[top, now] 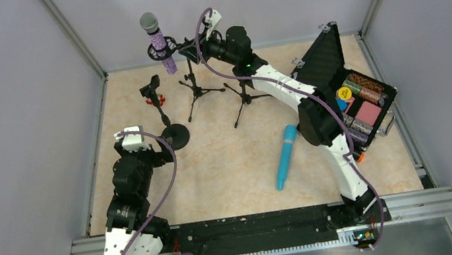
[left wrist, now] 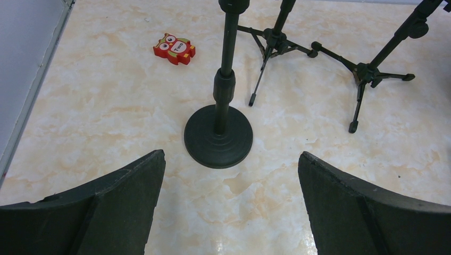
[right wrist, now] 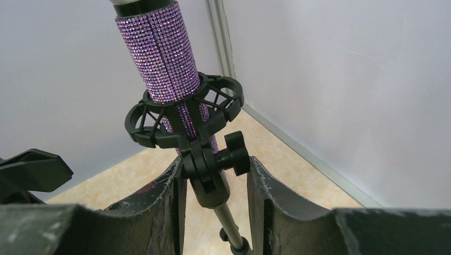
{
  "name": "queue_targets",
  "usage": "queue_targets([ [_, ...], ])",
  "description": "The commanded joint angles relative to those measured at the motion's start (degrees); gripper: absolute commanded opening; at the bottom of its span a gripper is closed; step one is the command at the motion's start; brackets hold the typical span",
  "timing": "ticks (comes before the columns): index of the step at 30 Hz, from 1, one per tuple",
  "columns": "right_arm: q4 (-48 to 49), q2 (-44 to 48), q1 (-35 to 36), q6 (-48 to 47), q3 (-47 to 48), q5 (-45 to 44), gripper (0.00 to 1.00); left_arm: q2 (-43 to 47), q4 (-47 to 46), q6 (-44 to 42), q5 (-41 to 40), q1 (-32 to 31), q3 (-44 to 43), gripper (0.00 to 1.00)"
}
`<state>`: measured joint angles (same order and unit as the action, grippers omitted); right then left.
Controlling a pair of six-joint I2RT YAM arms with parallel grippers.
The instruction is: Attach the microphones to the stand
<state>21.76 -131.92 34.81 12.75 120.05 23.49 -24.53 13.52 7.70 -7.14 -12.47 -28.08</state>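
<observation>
Left gripper [left wrist: 231, 156]: fingers [left wrist: 133, 196] spread wide, gripping nothing, above the marbled beige worktop [left wrist: 106, 106]. The round-base stand [left wrist: 219, 141] (matte black, disc foot) stands at their 12 o'clock, untouched.

Turquoise microphone [top: 285, 156]: smooth, cylindrical, lying flat at about 4 o'clock from worktop centre, well apart from both sets of fingers.

Right gripper [right wrist: 215, 162], far back at 11 o'clock: fingers pinching the black swivel joint [right wrist: 205, 170] of a tripod stand. Just above them the purple microphone [right wrist: 159, 53], rhinestone-studded, sits near upright in a ring-shaped shock mount [right wrist: 143, 119].
</observation>
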Motion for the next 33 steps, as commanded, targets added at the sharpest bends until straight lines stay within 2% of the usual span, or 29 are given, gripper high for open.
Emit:
queue_targets([
  [1, 4.25, 0.09, -0.12, -0.73, 2.43, -2.79, 0.00, -0.34, -2.42, -0.50, 0.03, 0.17, -0.75, 0.99],
  [11, 1.08, -0.54, 0.68, -4.80, -0.40, -3.90, 0.00, -0.43, -2.38, -0.57, 0.02, 0.16, -0.84, 0.99],
  [14, 0.15, -0.39, 1.20, -6.25, -1.21, -4.76, 0.05, -0.41, -2.41, -0.58, 0.02, 0.16, -0.84, 0.99],
  [16, 0.41, -0.27, 1.23, -6.11, -1.83, -5.02, 0.13, -0.35, -2.37, -0.51, 0.02, 0.16, -0.84, 0.99],
  [22, 3.52, 1.08, 1.23, -4.93, -4.60, -4.93, 0.47, -0.22, -2.25, -0.50, 0.02, 0.16, -0.91, 0.99],
  [29, 5.49, 2.61, 1.29, -3.81, -6.94, -4.59, 0.70, -0.10, -2.36, -0.46, 0.02, 0.16, -0.84, 0.99],
  [33, 6.71, 3.67, 1.27, -3.18, -8.62, -4.46, 0.77, -0.09, -2.26, -0.49, 0.02, 0.16, -0.92, 0.99],
])
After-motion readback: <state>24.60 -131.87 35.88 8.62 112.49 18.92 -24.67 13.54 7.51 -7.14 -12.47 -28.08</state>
